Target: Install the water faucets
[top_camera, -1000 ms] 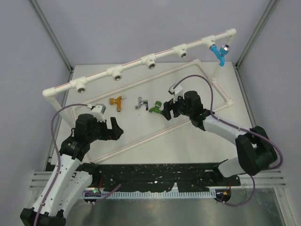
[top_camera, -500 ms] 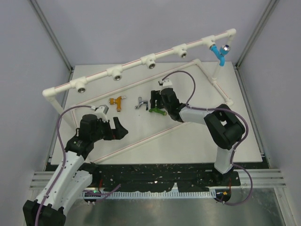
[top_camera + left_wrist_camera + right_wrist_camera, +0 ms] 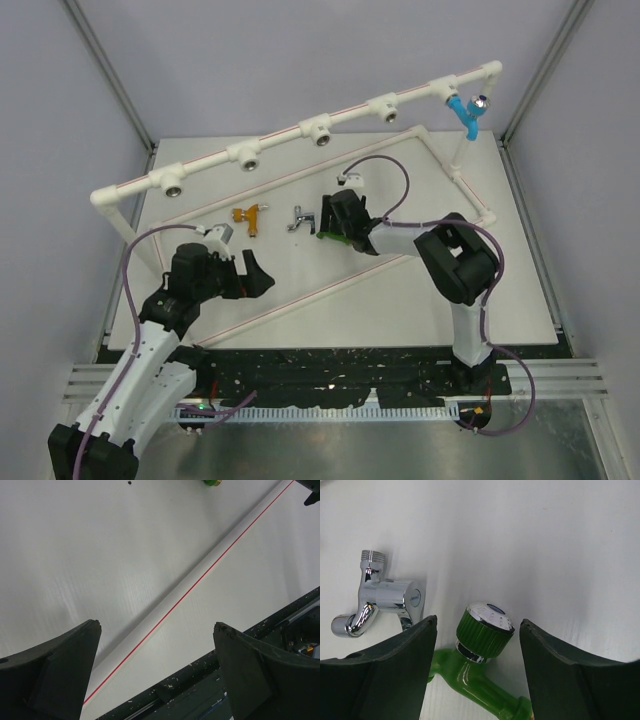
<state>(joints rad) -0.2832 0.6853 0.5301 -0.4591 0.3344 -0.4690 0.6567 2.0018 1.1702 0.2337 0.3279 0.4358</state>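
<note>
The right gripper, matte fingers apart, straddles the glossy, ribbed-knob green faucet beside the chrome faucet; left gripper gapes likewise.

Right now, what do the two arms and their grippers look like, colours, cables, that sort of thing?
The left arm and right arm have white link shells with bulky black joints. A purple cable loops from each wrist back toward the base. The left gripper and right gripper are black, with broad, wedge-shaped matte dark fingers. Only small markings are visible.
</note>
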